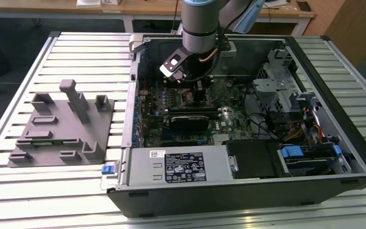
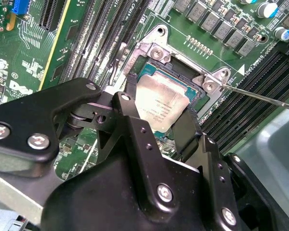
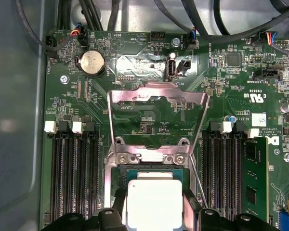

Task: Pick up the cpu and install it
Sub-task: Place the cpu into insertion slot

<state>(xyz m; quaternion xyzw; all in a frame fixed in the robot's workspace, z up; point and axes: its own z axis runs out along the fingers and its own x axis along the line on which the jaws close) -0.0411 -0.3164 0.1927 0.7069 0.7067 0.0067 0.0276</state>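
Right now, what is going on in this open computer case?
The robot arm reaches into the open black computer case. Its black gripper is shut on the cpu, a small square chip with a silver-white metal top, at the socket on the green motherboard. The silver retention plate stands open. Whether it is fully seated, I cannot tell.

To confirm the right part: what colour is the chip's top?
Pale silver-white metal; the chip shows best in the first wrist view.
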